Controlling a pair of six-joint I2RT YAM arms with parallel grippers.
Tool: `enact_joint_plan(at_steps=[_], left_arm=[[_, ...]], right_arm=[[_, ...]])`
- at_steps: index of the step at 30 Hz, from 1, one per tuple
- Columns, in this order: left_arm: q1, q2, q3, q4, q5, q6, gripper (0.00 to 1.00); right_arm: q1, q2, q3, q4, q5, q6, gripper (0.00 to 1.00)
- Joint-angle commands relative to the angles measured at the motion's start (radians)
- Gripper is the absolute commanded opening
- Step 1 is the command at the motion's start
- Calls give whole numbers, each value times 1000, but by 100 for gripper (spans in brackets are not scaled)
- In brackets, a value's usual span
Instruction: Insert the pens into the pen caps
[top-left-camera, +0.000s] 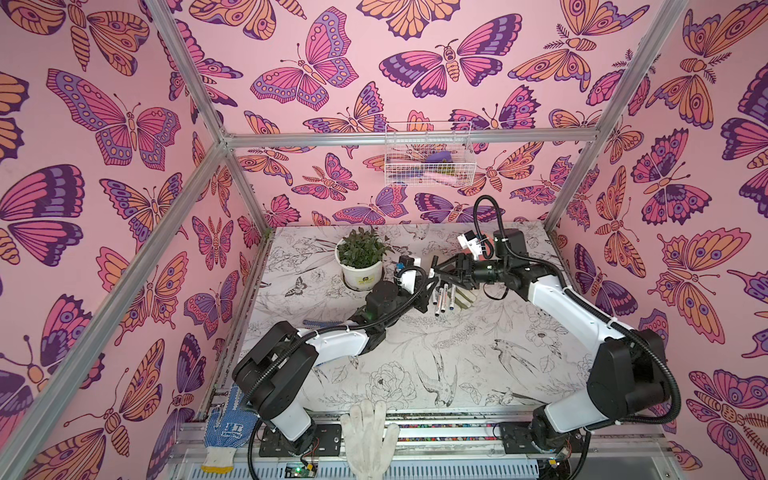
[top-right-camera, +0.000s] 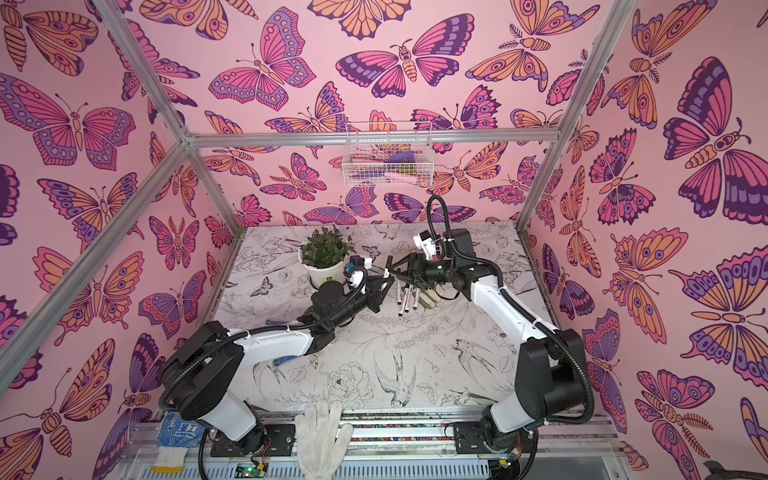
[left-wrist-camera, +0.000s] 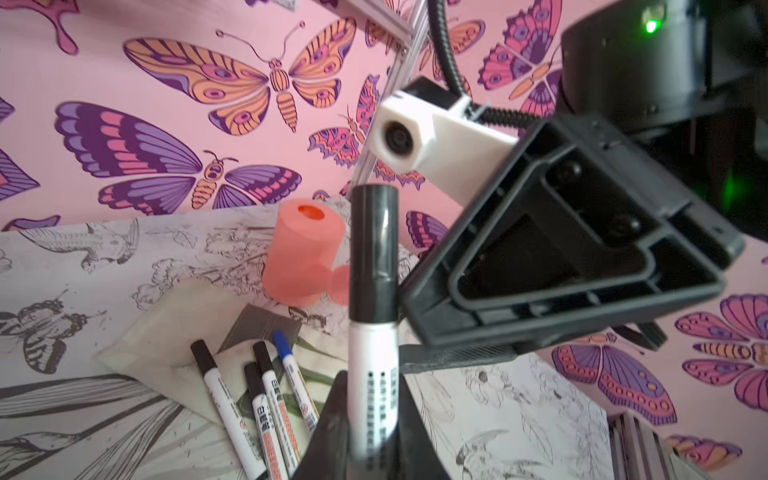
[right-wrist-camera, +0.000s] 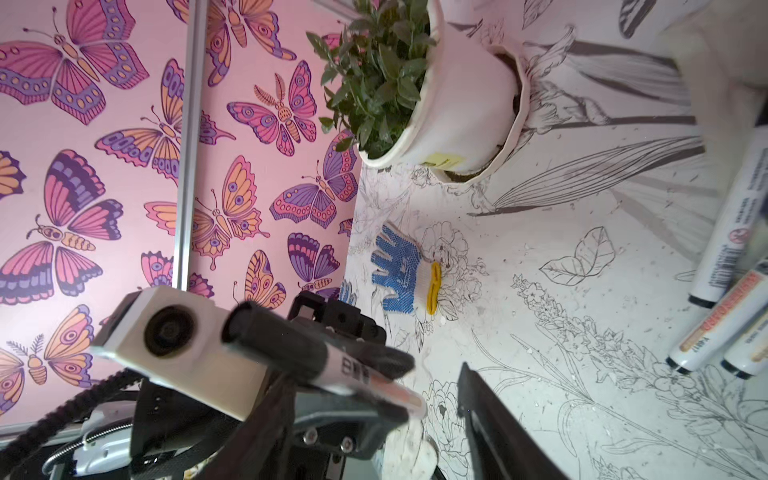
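My left gripper (left-wrist-camera: 372, 395) is shut on the white barrel of a pen (left-wrist-camera: 372, 374), which stands up out of the jaws with a black pen cap (left-wrist-camera: 372, 249) on its end. The same capped pen (right-wrist-camera: 291, 353) shows in the right wrist view. My right gripper (right-wrist-camera: 374, 382) is open right beside the cap, its fingers (right-wrist-camera: 498, 424) spread wide and not pinching anything. In both top views the two grippers (top-left-camera: 428, 291) (top-left-camera: 444, 270) meet above the table's middle back. Several capped pens (left-wrist-camera: 266, 399) lie side by side on a pale cloth (top-left-camera: 465, 297); one has a blue cap (left-wrist-camera: 282, 345).
A potted plant (top-left-camera: 361, 266) stands just left of the grippers. A pink roll (left-wrist-camera: 303, 249) sits behind the pens. A blue dotted glove (right-wrist-camera: 399, 270) lies on the table to the left. Another blue glove (top-left-camera: 226, 428) and a white glove (top-left-camera: 368, 436) hang at the front edge. A wire basket (top-left-camera: 428, 153) hangs on the back wall.
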Motion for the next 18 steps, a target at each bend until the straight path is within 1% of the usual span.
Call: enact_joint_plan(at_steps=[1,3,6,8,10,14,18], left_arm=[[13,45,-11,58,-56,-71,0],[36,81,20,4,-47,-90,0],[76,139,110,-144,-33,-111,0],[99,189,195,-283,-14,-110,0],[117,242,271,-372,6,-119,0],[133,356,405,-496,24,-115,0],[133,460,497,-560,23,-102,0]], right_arm=[[-83,-81,68,17,82,70,66],[-109,-111,69,-5,139,40,66],[-122,-147,74,-83,212,-32,66],[-123,-154,83,-129,223,-70,65],[-122,-156,78,-146,225,-78,64],[-123,-149,64,-160,235,-79,63],[-122,-148,46,-144,224,-70,62]])
